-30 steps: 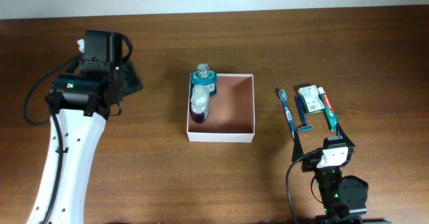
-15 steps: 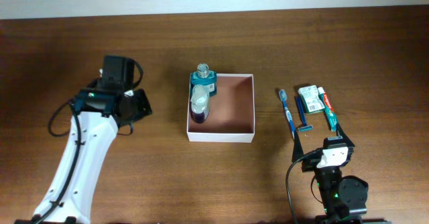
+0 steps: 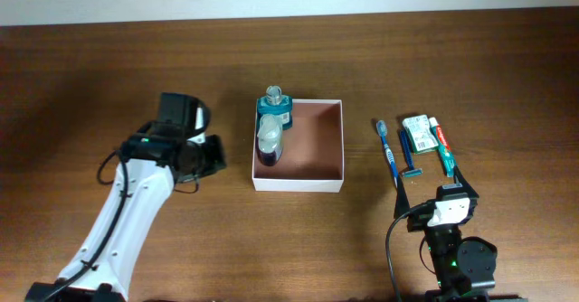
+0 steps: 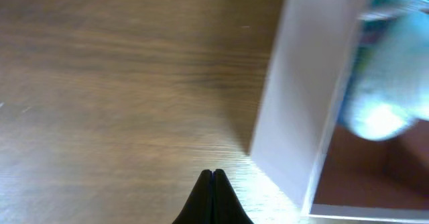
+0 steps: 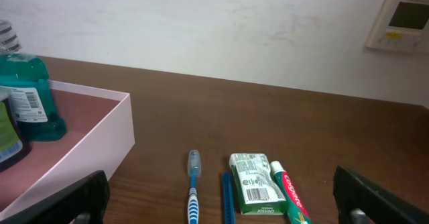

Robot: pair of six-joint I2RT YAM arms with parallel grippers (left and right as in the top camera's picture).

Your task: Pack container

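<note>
At the middle of the table (image 3: 181,58) sits the container (image 3: 298,184), with a teal bottle (image 3: 274,110) and a pale bottle (image 3: 268,141) against its left wall. The left gripper (image 4: 213,177), fingers pressed together on nothing, hangs just outside that wall. The right gripper (image 3: 436,192) stands spread wide and empty, near a toothbrush (image 3: 387,153), razor (image 3: 407,153), packet (image 3: 418,134) and toothpaste (image 3: 441,144).
</note>
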